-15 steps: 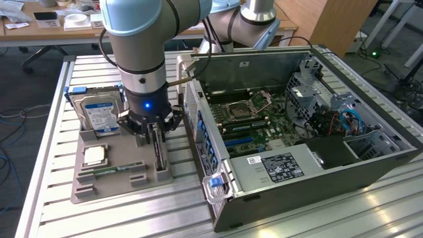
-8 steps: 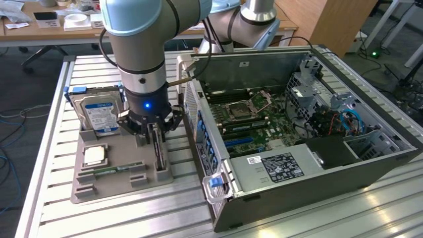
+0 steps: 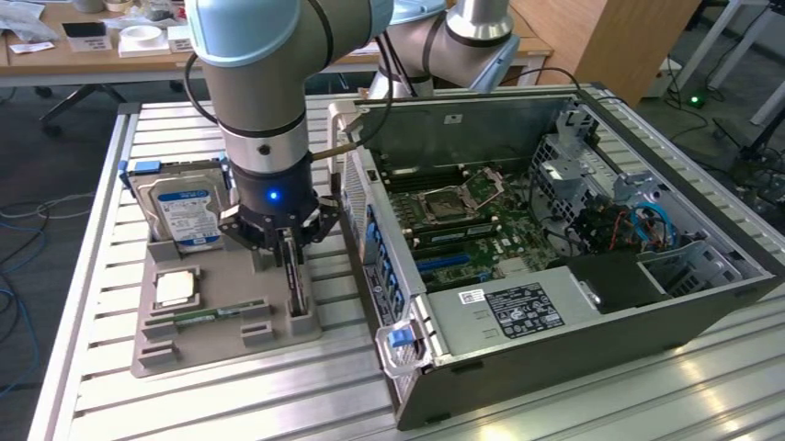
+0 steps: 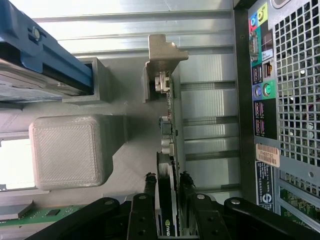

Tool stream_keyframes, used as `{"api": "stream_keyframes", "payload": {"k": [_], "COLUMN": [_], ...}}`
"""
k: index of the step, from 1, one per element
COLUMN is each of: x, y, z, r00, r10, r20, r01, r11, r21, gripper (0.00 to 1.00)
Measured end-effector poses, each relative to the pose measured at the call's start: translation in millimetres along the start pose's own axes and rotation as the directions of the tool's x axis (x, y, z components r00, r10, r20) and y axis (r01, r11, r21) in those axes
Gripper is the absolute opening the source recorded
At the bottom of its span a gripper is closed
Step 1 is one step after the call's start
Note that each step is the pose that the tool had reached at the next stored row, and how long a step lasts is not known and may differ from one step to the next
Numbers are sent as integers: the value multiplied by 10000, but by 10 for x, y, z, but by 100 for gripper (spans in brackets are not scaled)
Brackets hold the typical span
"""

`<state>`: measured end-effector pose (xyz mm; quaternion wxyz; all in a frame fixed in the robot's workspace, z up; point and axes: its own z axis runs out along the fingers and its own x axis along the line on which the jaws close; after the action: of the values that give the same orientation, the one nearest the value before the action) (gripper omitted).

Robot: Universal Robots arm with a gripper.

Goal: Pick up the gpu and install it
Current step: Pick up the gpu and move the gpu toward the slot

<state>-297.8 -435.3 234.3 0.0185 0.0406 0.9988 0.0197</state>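
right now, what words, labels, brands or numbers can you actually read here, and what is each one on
No text can be quoted as it reads.
hard drive: blue and white label, print too small.
power supply: black label with white print, too small.
barcode sticker on the computer case: characters blurred.
gpu: a green logo mark on its edge, no legible letters.
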Motion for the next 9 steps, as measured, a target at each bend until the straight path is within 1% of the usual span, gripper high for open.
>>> {"api": "stream_keyframes", "payload": {"k": [9], "x": [-3], "y": [1], "z": [6], "r00": [10000], "r10": [2], "r20": [2], "r01": [-2], "r11": [10000], "r21": [9], "gripper": [33]}}
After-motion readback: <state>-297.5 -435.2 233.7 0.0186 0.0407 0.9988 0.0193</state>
